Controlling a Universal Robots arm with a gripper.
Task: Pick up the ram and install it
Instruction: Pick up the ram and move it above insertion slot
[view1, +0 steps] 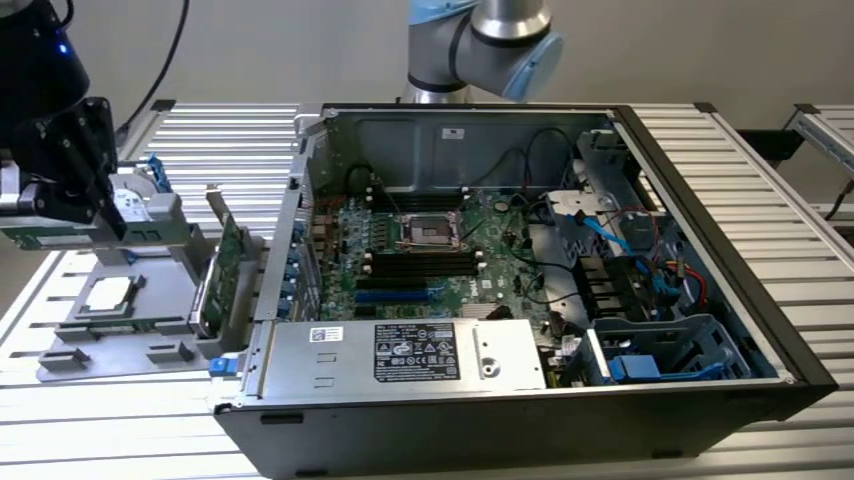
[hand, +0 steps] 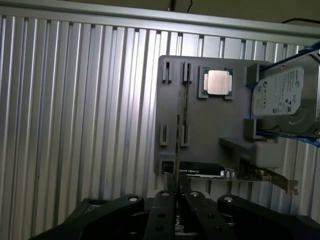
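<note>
Gripper (hand: 177, 194) is narrow, jaws nearly together, clamped on the ram (hand: 178, 125). The ram reads as a thin dark strip seen edge-on, running out from between the fingertips (hand: 165, 197). In the wrist view it hangs over the grey tray (hand: 210, 130), lined up with the tray's slotted holders; can't tell if its far end touches the tray. In the exterior view the gripper (view1: 100, 215) sits above the tray (view1: 147, 330), over the tray's end on the exterior view's left, with a pale greenish strip just under it that looks like the ram, not certain. On the tray: square silver processor chip (hand: 218, 82) lying flat in its pocket, hard drive (hand: 282, 95) in blue rails at a tray corner, and a green expansion card (hand: 240, 174) with a metal bracket standing on edge along one side of the tray. The exterior view has the same chip (view1: 114, 292) flat on the tray and the card (view1: 230, 255) upright on the tray edge nearest the open computer case (view1: 454, 130). The case stands just beside the tray, on the exterior view's right, side panel off, motherboard exposed, black memory slots (view1: 420, 265) visible inside. Tray and case both rest on the ribbed aluminium table (view1: 747, 170).
</note>
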